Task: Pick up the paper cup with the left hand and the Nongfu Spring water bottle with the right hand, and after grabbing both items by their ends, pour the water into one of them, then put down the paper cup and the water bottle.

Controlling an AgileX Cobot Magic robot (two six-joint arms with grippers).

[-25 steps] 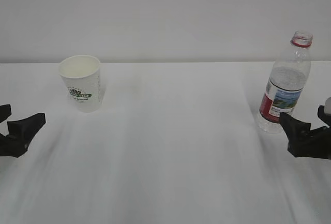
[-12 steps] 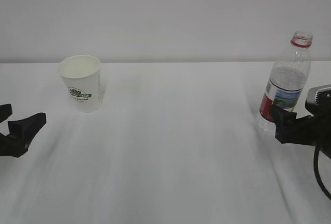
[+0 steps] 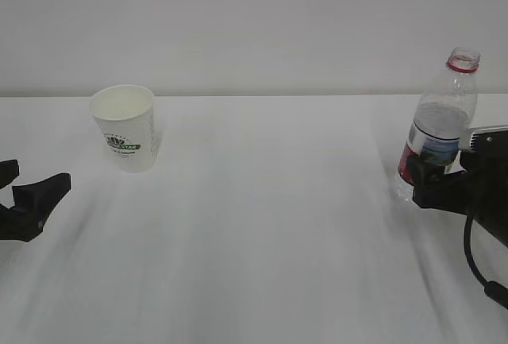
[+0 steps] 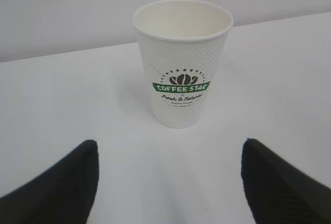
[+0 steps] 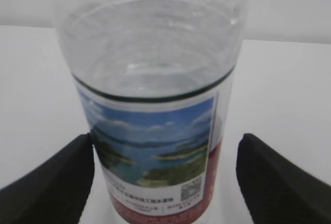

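Currently, stage: the right arm is on approach, the left is still; nothing is lifted and no pouring has begun.

Paper cup (image 3: 127, 127): upright and empty-looking on the white table (image 3: 262, 225), toward the far left edge, its green "COFFEE STAR" logo facing the left wrist camera.

Left hand (image 3: 28, 201): low at the table's near left edge, fingers spread wide and holding nothing. From the wrist view the paper cup (image 4: 182, 61) sits centred ahead of the two fingertips (image 4: 62, 182) but clearly apart from them.

Nongfu Spring water bottle (image 3: 440, 125): upright near the far right edge, capless, red neck ring on top, water (image 5: 150, 63) standing above the label line.

Right hand (image 3: 432, 181): fingers wide apart, flanking the bottle's lower labelled part. In the wrist view the left fingertip (image 5: 57, 182) looks just beside the label, possibly touching; the right one stands off with a gap. No grip yet.

Risk, bottle: I judge the lopsided straddle the main hazard. Closing from here could push the bottle sideways before both pads meet, and being tall and open, it would spill if it tipped.

Risk, squeeze: the thin plastic may buckle under a hard clamp and push water out of the neck.

Risk, cup: light and empty, it could slide or topple if a finger nudges it on approach, or crush under too firm a grip.
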